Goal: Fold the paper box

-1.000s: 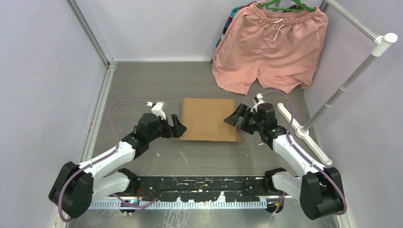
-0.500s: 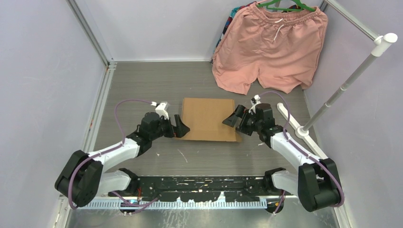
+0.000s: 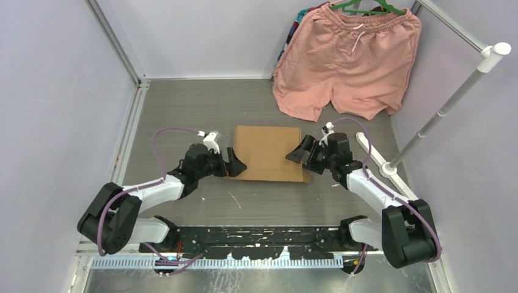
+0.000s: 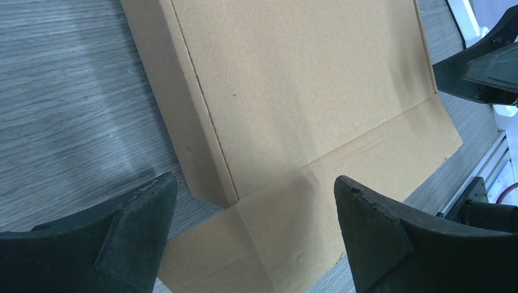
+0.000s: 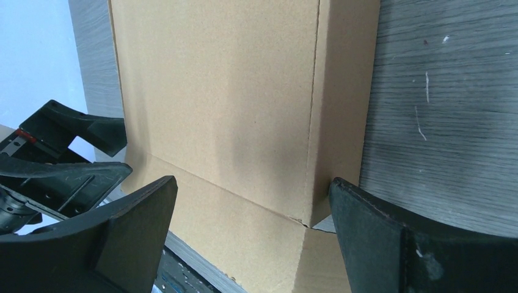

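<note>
Crept left claw (image 3: 235, 162), spread wide and empty, up to 9 o'clock edge of box (image 3: 269, 152) lying flat on bench (image 3: 183, 104). Likewise eased right claw (image 3: 303, 159), gaping and empty, toward 3 o'clock edge. Probably about to pinch both side flaps upward.

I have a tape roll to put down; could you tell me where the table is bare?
Bare: far-left table, between left rail and paper box; near strip between box and arm bases. Crowded: box sides, flanked by left pincer and right pincer; far right, pink shorts and rack foot.
</note>
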Tool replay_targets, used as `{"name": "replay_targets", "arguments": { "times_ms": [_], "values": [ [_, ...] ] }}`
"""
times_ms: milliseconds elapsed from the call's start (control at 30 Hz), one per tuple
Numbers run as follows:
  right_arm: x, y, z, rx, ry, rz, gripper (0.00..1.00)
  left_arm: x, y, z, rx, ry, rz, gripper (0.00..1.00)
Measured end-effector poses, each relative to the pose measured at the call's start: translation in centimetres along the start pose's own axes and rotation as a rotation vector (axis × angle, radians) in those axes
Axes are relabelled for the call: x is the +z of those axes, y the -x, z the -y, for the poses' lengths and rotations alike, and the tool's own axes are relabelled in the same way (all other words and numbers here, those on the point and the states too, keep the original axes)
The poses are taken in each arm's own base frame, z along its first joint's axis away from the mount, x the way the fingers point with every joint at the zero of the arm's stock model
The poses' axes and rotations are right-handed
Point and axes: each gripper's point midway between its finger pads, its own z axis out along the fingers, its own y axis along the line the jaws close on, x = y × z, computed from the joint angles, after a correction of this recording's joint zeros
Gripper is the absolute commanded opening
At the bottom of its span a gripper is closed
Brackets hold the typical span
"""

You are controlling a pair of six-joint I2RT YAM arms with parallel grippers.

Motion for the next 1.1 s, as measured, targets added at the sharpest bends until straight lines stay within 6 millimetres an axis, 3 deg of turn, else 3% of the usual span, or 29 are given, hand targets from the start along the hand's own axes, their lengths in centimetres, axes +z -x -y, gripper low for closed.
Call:
{"name": "replay_targets", "arguments": {
  "times_ms": [433, 1100],
  "values": [
    [0.0, 0.0, 1.2, 0.021, -0.018, 0.011, 1.00, 0.4, 0.1, 0.8, -0.015, -0.046, 0.001, 1.00],
    [-0.1, -0.1, 0.2, 0.027, 0.036, 0.002, 1.00, 0.1, -0.6, 0.9, -0.023, -0.061, -0.015, 1.00]
  ]
}}
